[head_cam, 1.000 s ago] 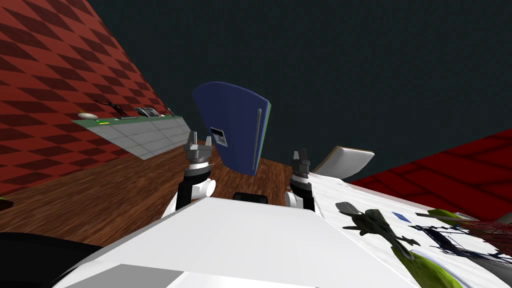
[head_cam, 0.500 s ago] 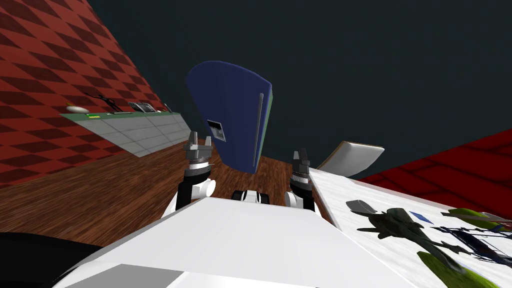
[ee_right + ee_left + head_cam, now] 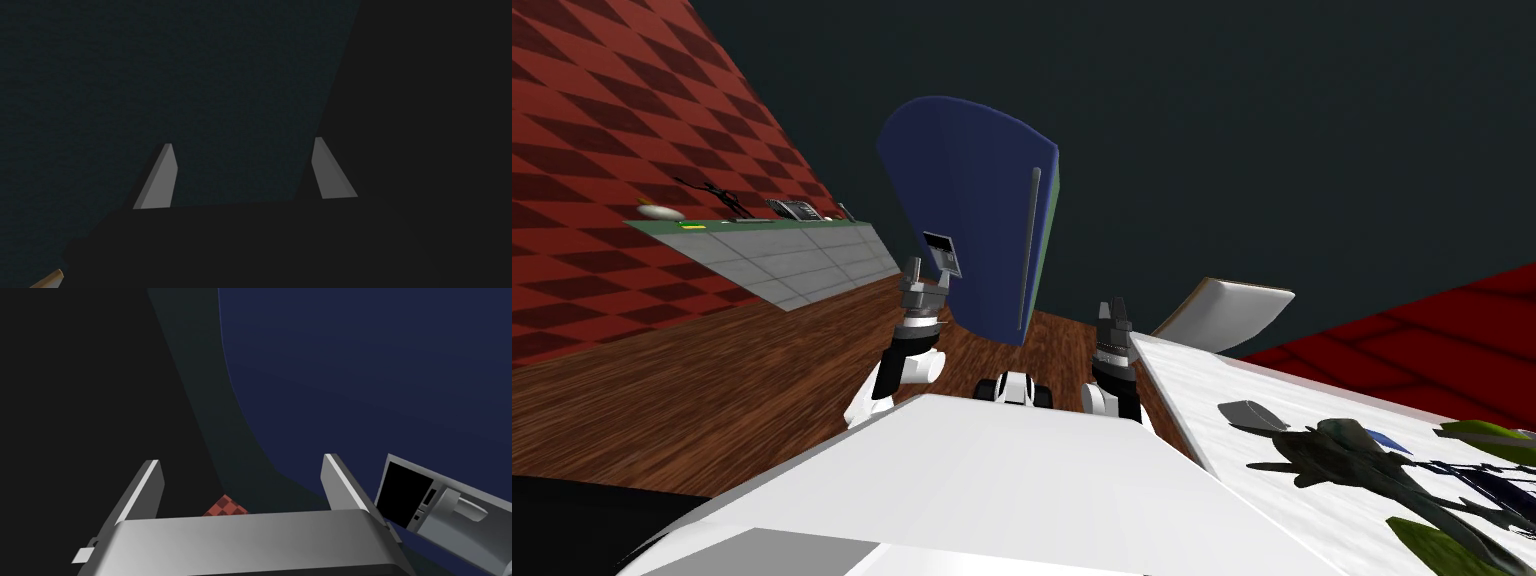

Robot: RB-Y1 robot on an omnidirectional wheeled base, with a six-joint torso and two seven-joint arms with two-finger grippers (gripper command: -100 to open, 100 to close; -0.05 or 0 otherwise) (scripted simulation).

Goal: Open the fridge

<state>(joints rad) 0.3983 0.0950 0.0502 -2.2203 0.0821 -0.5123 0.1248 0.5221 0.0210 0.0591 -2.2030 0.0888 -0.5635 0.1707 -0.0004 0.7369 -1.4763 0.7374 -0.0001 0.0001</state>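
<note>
Head view: dark blue fridge [image 3: 967, 200] stands centre frame, door shut, grey handle [image 3: 1031, 240] along its right edge. Left tool [image 3: 926, 278], released, hangs by the dispenser panel [image 3: 943, 253]; best aim rightward, straddling the handle squarely.

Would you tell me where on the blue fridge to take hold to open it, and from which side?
Grip the thin grey handle bar running along the fridge door's right edge. Come from the front, jaws straddling it: the bar is slim and long, so a pinch should hold.
</note>
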